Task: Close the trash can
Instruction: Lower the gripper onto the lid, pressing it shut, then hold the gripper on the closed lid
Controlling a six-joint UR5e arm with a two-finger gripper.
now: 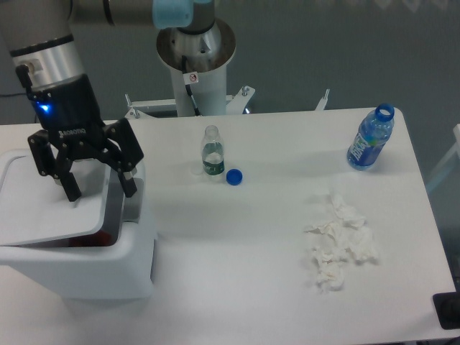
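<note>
The gripper (96,191), jaws spread and holding nothing, hung directly above the partly lowered lid (49,205) of the trash can (86,269), which stood at the counter's (251,251) left edge.

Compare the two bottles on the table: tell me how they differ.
The clear bottle is small with a green label; the blue bottle is larger with a blue label. The clear one stands upright mid-table, a loose blue cap beside it; the blue one stands near the far right edge. Only the clear one is uncapped.
</note>
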